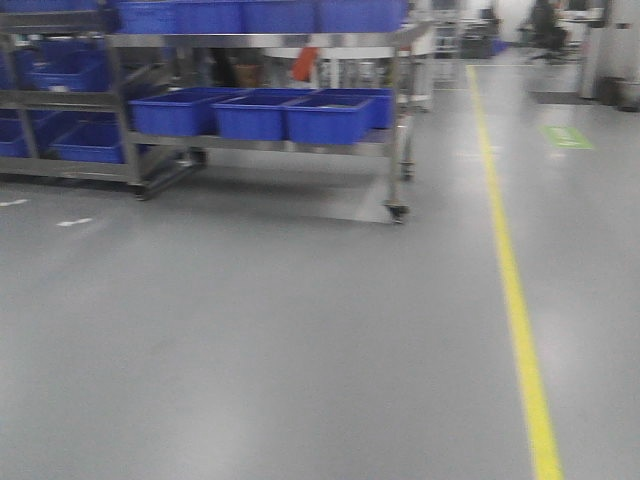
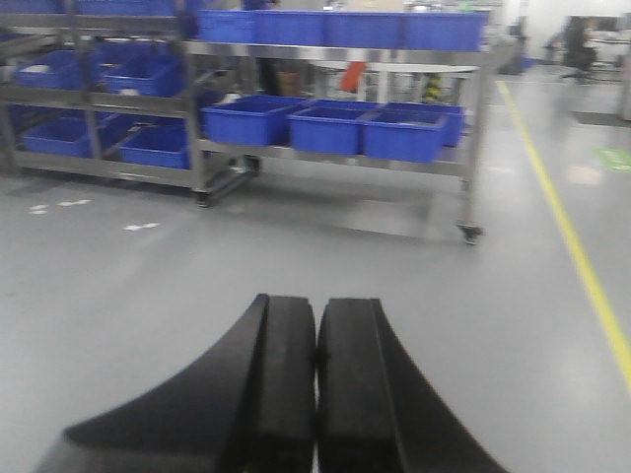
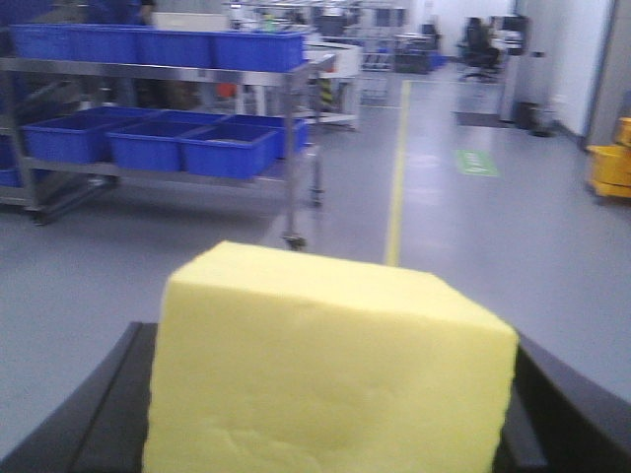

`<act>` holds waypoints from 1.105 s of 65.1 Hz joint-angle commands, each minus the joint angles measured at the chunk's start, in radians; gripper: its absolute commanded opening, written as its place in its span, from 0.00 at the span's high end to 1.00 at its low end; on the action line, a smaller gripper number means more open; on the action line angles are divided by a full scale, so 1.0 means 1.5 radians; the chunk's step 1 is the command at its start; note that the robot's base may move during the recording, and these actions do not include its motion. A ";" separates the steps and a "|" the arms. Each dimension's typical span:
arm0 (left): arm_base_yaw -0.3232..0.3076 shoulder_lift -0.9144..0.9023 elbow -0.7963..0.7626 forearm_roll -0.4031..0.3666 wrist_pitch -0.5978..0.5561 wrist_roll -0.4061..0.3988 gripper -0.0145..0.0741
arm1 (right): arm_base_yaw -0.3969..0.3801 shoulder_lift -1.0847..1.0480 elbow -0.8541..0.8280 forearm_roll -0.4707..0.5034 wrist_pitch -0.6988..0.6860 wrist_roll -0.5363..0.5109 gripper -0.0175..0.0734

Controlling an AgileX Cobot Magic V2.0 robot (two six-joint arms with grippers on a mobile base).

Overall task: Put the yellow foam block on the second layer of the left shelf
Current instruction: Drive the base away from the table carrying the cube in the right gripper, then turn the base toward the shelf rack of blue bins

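The yellow foam block sits clamped between the fingers of the right gripper, with the steel shelf rack and its blue bins well apart, ahead and to its left across the grey floor. The left gripper, fingers pressed together on nothing, faces the same rack.

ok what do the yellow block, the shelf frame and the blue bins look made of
Yellow foam block: matte foam, going by its dull, faintly dimpled face. Shelf frame: probably bare metal, grey with soft sheen. Blue bins: likely moulded plastic, uniform colour, though blurred.
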 commanded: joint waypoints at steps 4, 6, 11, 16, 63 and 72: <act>-0.005 0.005 0.017 -0.002 -0.059 -0.003 0.68 | -0.004 0.011 -0.018 -0.012 -0.054 -0.005 0.43; -0.005 0.005 0.017 -0.002 -0.059 -0.003 0.68 | -0.004 0.011 -0.018 -0.012 -0.054 -0.005 0.43; -0.005 0.005 0.017 -0.002 -0.059 -0.003 0.68 | -0.004 0.011 -0.018 -0.012 -0.054 -0.005 0.43; -0.005 0.005 0.017 -0.002 -0.059 -0.003 0.68 | -0.004 0.011 -0.018 -0.012 -0.054 -0.005 0.43; -0.005 0.005 0.017 -0.002 -0.059 -0.003 0.68 | -0.004 0.011 -0.018 -0.012 -0.048 -0.005 0.43; -0.005 0.005 0.017 -0.002 -0.059 -0.003 0.68 | -0.004 0.011 -0.018 -0.012 -0.048 -0.005 0.43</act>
